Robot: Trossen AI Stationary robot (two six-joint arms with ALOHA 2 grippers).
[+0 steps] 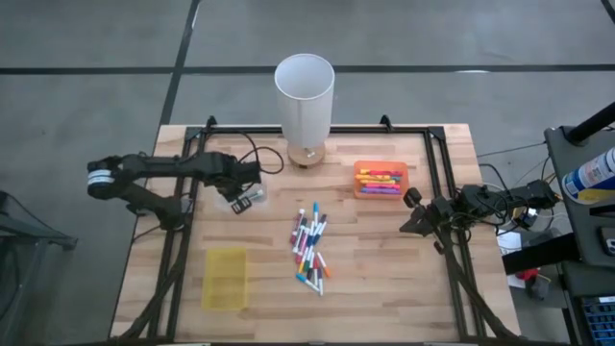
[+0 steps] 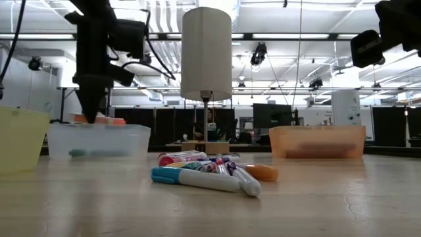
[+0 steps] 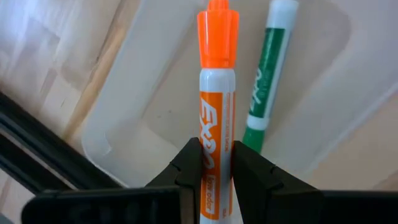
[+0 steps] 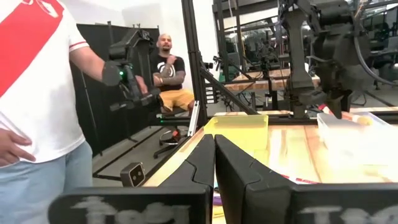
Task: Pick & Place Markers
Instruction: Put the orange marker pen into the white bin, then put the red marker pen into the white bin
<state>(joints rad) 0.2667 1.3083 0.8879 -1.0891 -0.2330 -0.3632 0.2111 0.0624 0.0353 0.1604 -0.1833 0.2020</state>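
Observation:
My left gripper (image 3: 216, 152) points down over a clear tray (image 3: 118, 118) on the table's left, shut on an orange-capped marker (image 3: 217, 68) with a white barrel. A green marker (image 3: 268, 68) lies on the tray's floor beside it. In the high view this gripper (image 1: 242, 197) is over the same tray (image 1: 252, 200). Several loose markers (image 1: 309, 250) lie in a pile at the table's middle. My right gripper (image 4: 214, 168) waits shut at the right edge (image 1: 413, 207), holding nothing. My left gripper pinches the orange marker's white barrel (image 3: 216, 134) between its two fingers, toward the end away from the cap. The fingers come from above and lie across the marker. It lies about level at the height of the clear tray's rim (image 2: 99, 126); whether it touches the tray I cannot tell.
An orange tray (image 1: 381, 180) holding several markers stands at the back right, and a yellow tray (image 1: 225, 279) at the front left. A tall white cylinder (image 1: 305, 91) on a wooden foot stands at the far middle. People show beyond the table in the right wrist view.

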